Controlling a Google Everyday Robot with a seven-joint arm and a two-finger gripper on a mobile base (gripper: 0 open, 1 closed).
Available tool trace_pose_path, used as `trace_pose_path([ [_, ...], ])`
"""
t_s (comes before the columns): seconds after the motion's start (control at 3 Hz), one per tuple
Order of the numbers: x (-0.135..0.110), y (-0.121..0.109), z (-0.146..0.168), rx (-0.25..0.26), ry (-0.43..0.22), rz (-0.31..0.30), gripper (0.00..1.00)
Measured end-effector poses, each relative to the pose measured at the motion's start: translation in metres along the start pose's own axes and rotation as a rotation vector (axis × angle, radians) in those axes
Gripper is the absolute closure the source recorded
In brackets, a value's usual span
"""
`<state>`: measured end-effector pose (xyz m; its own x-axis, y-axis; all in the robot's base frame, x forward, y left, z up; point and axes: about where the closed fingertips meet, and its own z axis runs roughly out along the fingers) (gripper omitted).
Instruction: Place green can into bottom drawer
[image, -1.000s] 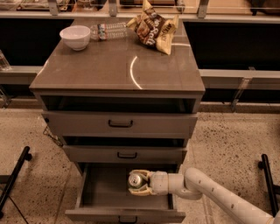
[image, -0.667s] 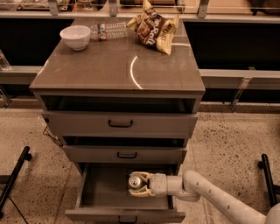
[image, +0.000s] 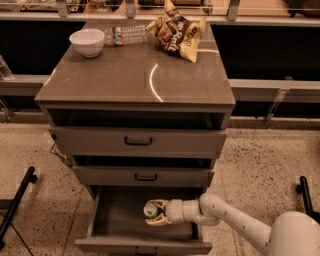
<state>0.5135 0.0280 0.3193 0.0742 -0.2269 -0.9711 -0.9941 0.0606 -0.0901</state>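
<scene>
The gripper (image: 154, 213) is located inside the bottom drawer (image: 117, 222), towards the right of the drawer's middle; its pale fingers (image: 158, 220) are clamped on the green can (image: 150, 209), one finger on the far side of the can and one on the near side. The green can stands upright with its silver top facing up; whether its base touches the drawer floor cannot be determined. The bottom drawer is pulled out well beyond the two drawers above it; its flat grey floor is exposed to the left of the can and in front of it. The arm (image: 235, 221) enters from the lower right and reaches over the drawer's right wall, its white links running leftwards to the gripper. The middle drawer (image: 145, 176) and the top drawer (image: 137, 142) each carry a black handle and each show a dark gap above the front panel. On the table (image: 125, 82) – the grey top surface of the drawer unit – three items sit along the rear edge: a white bowl (image: 87, 41) at the left corner; a clear plastic bottle (image: 125, 35) lying on its side just beside the bowl; a crumpled snack bag (image: 176, 31) to the right of the bottle. The front part of the table top shows a curved light reflection. The unit stands on a speckled floor (image: 270, 165); dark equipment legs – one at the left (image: 17, 200), one at the right (image: 305, 192) – stand well apart from the drawers.
</scene>
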Motion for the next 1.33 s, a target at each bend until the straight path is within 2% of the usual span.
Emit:
trace_pose_path([
  [0.67,0.053,-0.006,0.020,-0.014,0.049,0.048,1.00],
  [1.33,0.081,-0.007,0.027,0.006,0.063,0.077,1.00],
])
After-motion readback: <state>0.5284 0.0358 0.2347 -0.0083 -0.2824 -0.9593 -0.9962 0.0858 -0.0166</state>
